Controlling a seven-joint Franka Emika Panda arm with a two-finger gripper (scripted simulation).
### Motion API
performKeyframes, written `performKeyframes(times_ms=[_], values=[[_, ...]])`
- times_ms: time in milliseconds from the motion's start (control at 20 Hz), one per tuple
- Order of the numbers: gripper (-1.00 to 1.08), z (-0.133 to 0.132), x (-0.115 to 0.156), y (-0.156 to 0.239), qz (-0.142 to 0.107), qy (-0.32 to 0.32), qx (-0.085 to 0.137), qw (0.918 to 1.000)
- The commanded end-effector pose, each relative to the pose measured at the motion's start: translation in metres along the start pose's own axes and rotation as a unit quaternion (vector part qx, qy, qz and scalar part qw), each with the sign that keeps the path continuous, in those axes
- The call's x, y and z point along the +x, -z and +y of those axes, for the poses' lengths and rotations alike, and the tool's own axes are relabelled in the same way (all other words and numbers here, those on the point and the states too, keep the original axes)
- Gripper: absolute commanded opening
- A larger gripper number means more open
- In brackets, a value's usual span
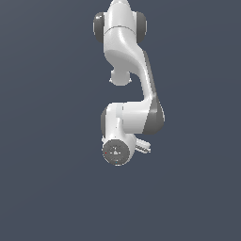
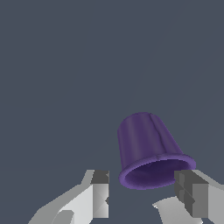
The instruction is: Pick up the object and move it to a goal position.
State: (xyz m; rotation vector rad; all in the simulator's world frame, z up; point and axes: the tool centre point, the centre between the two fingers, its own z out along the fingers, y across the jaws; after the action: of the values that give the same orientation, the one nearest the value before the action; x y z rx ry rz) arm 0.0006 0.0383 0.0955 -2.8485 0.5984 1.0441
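Clearly tapered, the purple cup [image 2: 148, 146] has a flared rim.

Simulated test scene, featureless dark grey-blue ground [image 1: 42, 188], flat rendered shading

A plain dark grey-blue floor [image 2: 65, 65] carries 1 purple cup [image 2: 146, 146], lying tipped on its side.
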Motion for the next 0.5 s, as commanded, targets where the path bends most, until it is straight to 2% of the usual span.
performKeyframes(times_ms=[0, 200, 450], values=[[0.28, -0.003, -0.003, -0.005, -0.025, -0.011, -0.004, 0.9996], [0.28, -0.006, -0.007, -0.012, -0.058, -0.026, -0.012, 0.9979], [0.28, -0.009, -0.012, -0.018, -0.088, -0.039, -0.02, 0.9952]])
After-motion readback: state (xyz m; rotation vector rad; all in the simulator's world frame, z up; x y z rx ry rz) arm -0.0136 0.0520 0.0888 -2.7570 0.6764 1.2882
